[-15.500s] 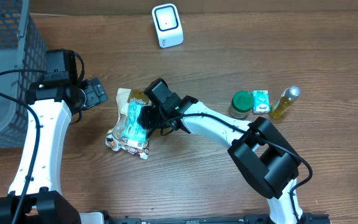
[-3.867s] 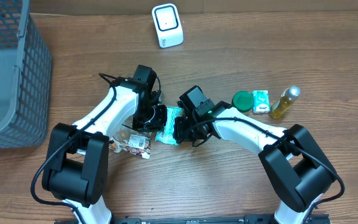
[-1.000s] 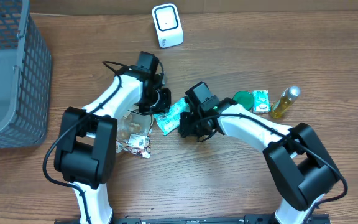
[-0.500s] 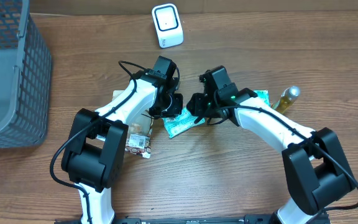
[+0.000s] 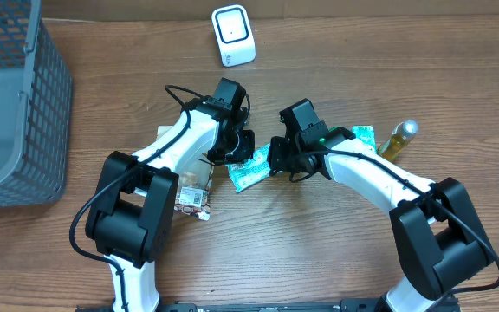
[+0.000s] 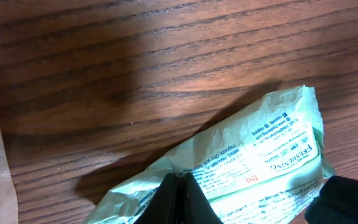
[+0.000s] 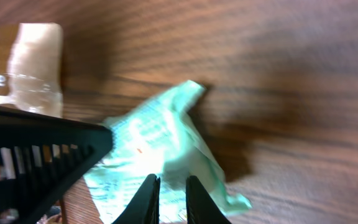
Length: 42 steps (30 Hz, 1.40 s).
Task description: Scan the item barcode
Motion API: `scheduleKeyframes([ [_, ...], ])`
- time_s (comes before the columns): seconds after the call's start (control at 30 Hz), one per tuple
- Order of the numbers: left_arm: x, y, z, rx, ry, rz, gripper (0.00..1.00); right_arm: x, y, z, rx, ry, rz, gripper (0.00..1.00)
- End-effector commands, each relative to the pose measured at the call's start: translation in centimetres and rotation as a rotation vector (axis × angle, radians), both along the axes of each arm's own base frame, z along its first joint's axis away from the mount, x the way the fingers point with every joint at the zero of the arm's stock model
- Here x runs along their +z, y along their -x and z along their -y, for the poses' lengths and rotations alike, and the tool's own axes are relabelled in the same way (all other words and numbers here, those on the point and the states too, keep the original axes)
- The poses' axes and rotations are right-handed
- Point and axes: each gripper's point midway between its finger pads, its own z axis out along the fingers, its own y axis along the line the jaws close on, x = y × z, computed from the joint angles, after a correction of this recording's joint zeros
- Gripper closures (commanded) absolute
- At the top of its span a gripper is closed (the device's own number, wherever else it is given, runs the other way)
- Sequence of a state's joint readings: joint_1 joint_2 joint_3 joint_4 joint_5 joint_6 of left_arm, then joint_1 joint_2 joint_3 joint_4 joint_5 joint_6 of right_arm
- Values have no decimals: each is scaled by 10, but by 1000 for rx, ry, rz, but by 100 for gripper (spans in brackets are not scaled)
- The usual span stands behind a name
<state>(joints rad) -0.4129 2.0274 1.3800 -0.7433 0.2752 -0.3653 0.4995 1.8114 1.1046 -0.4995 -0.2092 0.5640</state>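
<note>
1. On the near side of the white scanner (image 5: 233,35), well apart from it, the green packet (image 5: 249,171) hangs between my two arms, low over the wooden surface (image 5: 319,260). I cannot tell whether it is lifted clear or touching.
2. Left gripper (image 6: 178,186): jaws fully closed, pinching the packet's edge. The small-print side faces my left wrist camera.
3. Right gripper (image 7: 168,190): jaws nearly together with only a thin slit between them and packet film in it. I read that as still closing on the other end, not yet a pinch.
4. Risk: if my arms pull apart, the thin film may tear or slip out of one pinch.
5. Risk: the packet is crumpled and I see no barcode in any view. The wrong or a wrinkled face may reach the scanner and give no read.
6. Risk: my wrists are close together and may knock on the way to the scanner.
7. Surface: dark wood grain. A brown snack bag (image 5: 189,186) lies farther from the scanner than the packet. A grey basket (image 5: 7,104) is far to the scanner's left. A mint box (image 5: 364,137) and a yellow bottle (image 5: 398,141) are off to its right. Of the room, only a pale strip shows behind the scanner.
</note>
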Motion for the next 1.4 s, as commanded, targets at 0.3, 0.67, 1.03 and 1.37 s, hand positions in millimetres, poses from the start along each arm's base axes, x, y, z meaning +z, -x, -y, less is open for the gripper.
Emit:
scheduleKeyframes([
  [0.3,-12,5,-5,9,-39,-23,95,-15,7,-3,-62,-24,-79,92],
  [0.67,-12,5,-5,9,-39,-23,95,-8,2,-10,8,-86,-56,96],
  [1.03,-12,4,-5,8,-37,-19,96,-32,18,9,-68,14,-162,96],
  [1.37,41,-16,-37,-35,142,-76,96,-55,25,14,-165,34,-254,96],
])
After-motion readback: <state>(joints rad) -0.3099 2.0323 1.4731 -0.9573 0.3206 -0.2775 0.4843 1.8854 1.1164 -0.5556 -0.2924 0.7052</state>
